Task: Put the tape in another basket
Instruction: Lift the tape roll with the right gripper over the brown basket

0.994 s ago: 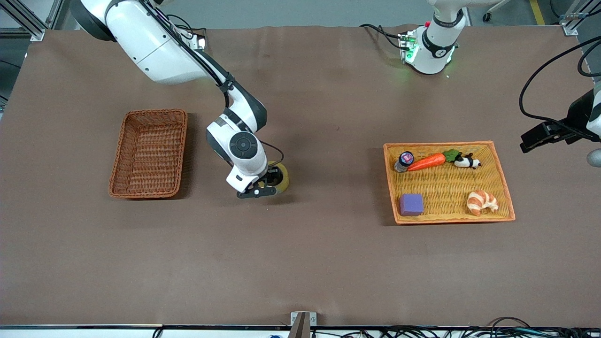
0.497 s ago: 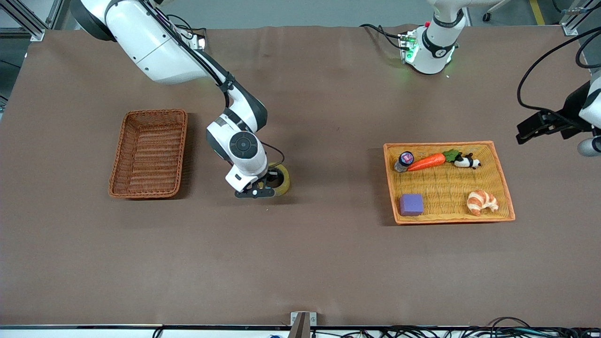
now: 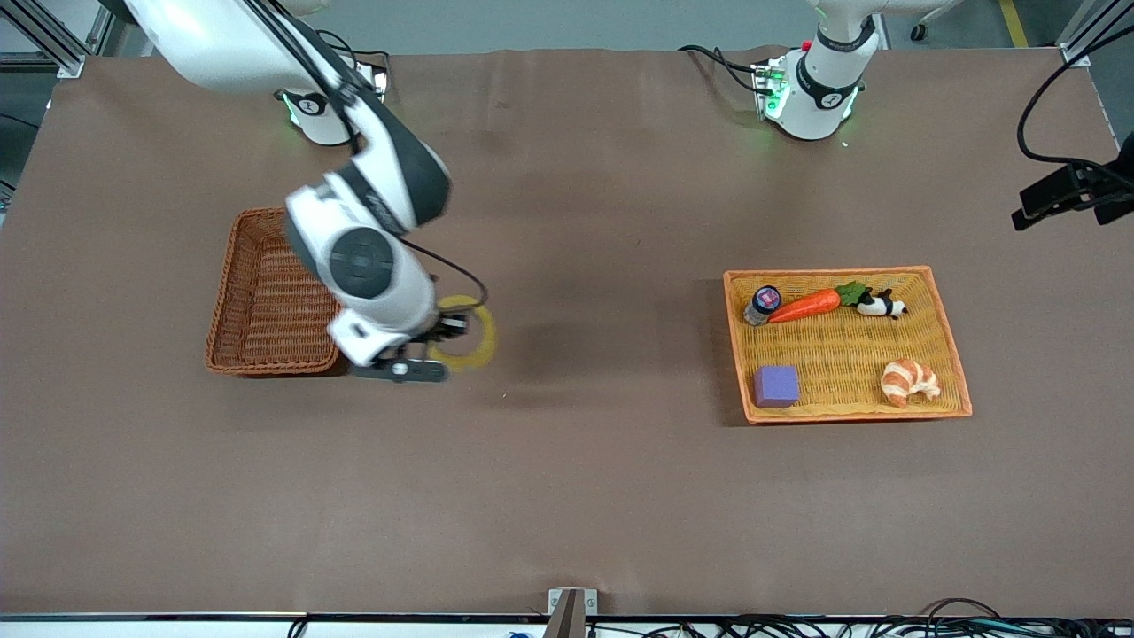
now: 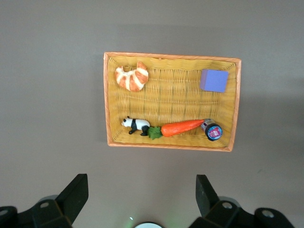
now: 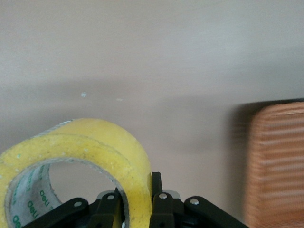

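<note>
Yellowish tape (image 3: 463,331) is clamped in the right gripper (image 3: 431,347), lifted, just beside the reddish-brown basket (image 3: 266,297). Placement inside is not yet done. Left gripper (image 4: 140,202) is parked open over the yellow tray (image 4: 109,99).

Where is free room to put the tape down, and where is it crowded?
The brown basket holds nothing; the right gripper carries the tape beside it. The table between both baskets is bare. The yellow tray is crowded along its farther rim. The left gripper waits open above it.

I see my right gripper (image 3: 434,341) lift the tape (image 3: 468,332) off the table and carry it toward the dark wicker basket (image 3: 266,292); my left gripper (image 4: 137,199) climbs higher.
</note>
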